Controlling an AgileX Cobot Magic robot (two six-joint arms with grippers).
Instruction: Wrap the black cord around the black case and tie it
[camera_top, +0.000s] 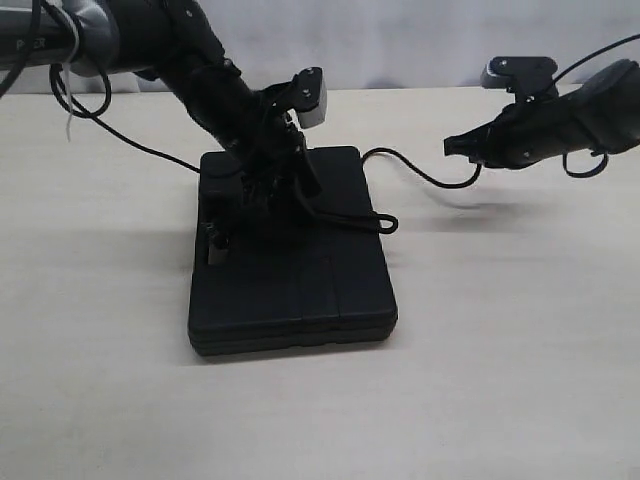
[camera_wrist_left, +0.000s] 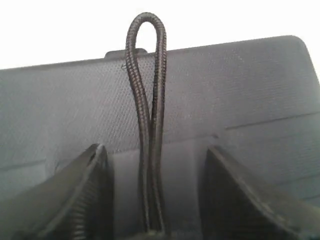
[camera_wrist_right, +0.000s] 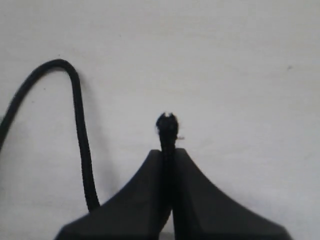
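The black case (camera_top: 290, 275) lies flat in the middle of the table. My left gripper (camera_top: 262, 200) hangs over its far half, jaws open. In the left wrist view a doubled loop of the black cord (camera_wrist_left: 150, 100) lies on the case lid (camera_wrist_left: 240, 100) between the spread fingers (camera_wrist_left: 85, 195), touching neither; the left gripper (camera_wrist_left: 155, 192) holds nothing. The cord (camera_top: 400, 160) runs off the case's right edge across the table to my right gripper (camera_top: 455, 147). That gripper (camera_wrist_right: 169, 152) is shut on the cord's frayed end (camera_wrist_right: 167, 125), and more cord (camera_wrist_right: 77, 125) curves beside it.
The pale table (camera_top: 500, 350) stretches around the case on all sides. A small grey latch (camera_top: 215, 247) sits on the case's left edge. More of the black cord (camera_top: 120, 135) trails over the table at the back left.
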